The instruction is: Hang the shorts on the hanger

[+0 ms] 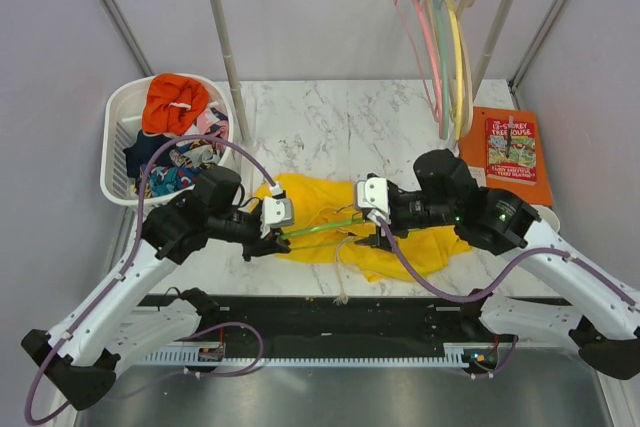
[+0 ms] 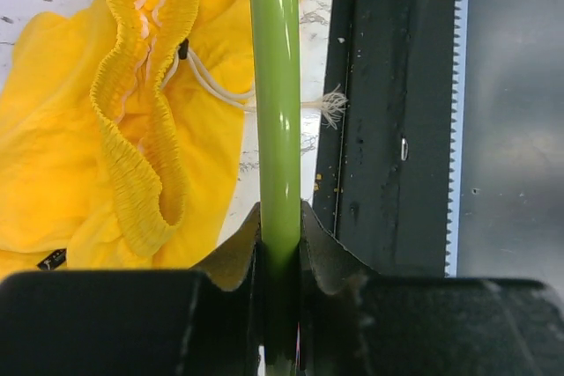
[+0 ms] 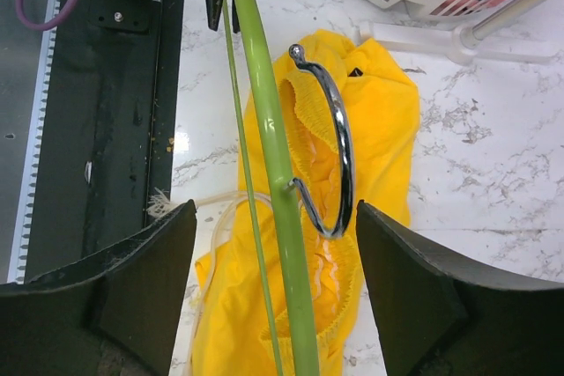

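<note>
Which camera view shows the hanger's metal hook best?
Right wrist: the whole metal hook curves clear against the yellow shorts. Left wrist shows only the hanger's green bar, no hook. Top external shows thin green lines; the hook is too small to tell.

Top camera looks down from behind; both wrist cameras closely share the hanger (image 2: 278, 112)

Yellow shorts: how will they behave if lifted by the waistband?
Probably floppy: the shorts lie crumpled, so they'd sag and drape. The gathered waistband looks stretchy, likely to give when pulled. The loose drawstring may trail or snag.
</note>
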